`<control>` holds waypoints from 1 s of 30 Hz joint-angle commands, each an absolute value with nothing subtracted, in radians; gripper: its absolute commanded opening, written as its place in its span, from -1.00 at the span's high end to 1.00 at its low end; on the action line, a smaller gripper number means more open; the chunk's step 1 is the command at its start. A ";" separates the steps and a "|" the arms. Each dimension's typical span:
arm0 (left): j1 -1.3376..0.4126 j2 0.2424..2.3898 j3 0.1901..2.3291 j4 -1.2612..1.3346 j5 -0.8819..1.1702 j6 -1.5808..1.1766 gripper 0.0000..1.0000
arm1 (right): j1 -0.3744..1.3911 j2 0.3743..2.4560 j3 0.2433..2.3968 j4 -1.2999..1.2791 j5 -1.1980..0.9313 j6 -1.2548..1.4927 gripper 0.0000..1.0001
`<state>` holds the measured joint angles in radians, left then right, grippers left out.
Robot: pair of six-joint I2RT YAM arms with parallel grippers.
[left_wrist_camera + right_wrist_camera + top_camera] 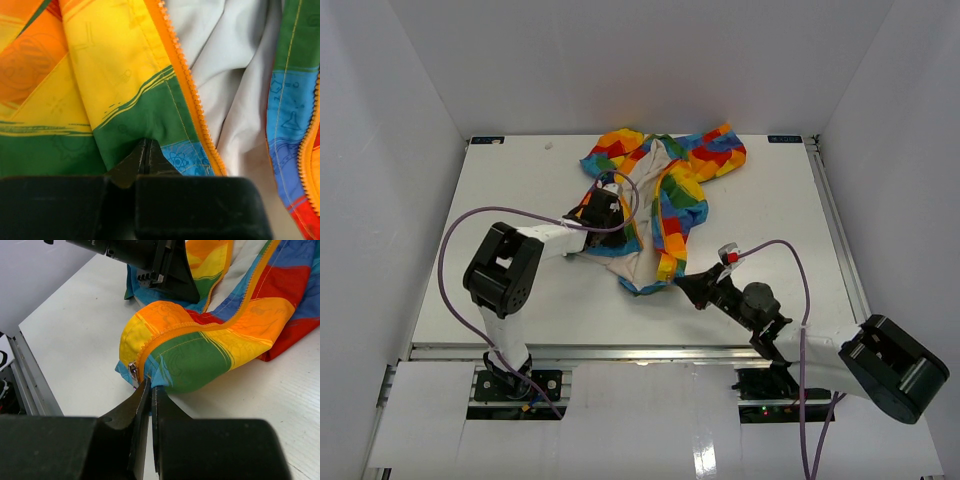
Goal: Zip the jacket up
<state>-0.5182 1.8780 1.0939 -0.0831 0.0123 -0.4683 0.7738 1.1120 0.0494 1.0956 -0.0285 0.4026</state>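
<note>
The rainbow patchwork jacket (665, 190) lies open on the white table, its white lining up. My left gripper (603, 215) is on the jacket's left front panel. In the left wrist view it (146, 145) is shut on a fold of green and blue fabric (125, 75), beside the orange-yellow zipper teeth (190, 85). My right gripper (682, 283) is at the bottom end of the right front panel. In the right wrist view it (151, 387) is shut on the blue hem corner of the jacket (200, 355), right next to the metal zipper slider (133, 372).
The table (500, 180) is walled in white at the back and both sides. A metal rail (620, 352) runs along its near edge. Purple cables (455, 240) loop from both arms. The left gripper's black body (165, 265) shows at the top of the right wrist view.
</note>
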 commanded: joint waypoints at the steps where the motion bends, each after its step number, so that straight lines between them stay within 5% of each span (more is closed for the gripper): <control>1: -0.517 1.821 1.038 -0.139 -0.071 -0.457 1.00 | 0.797 1.198 -0.177 1.316 -0.024 0.378 0.85; 16: -0.514 1.514 0.959 -0.217 -0.108 -0.442 1.00 | 0.815 1.440 -0.168 1.505 -0.081 0.411 0.84; 18: -0.514 1.510 0.948 -0.193 -0.034 -0.451 0.80 | 0.816 1.434 -0.156 1.479 -0.079 0.411 0.85; 22: -0.529 1.540 0.940 -0.130 0.139 -0.491 -0.02 | 0.818 1.434 -0.149 1.471 -0.077 0.411 0.84; 30: -0.563 1.712 1.044 -0.156 0.093 -0.564 -0.20 | 0.822 1.417 -0.148 1.448 -0.068 0.407 0.85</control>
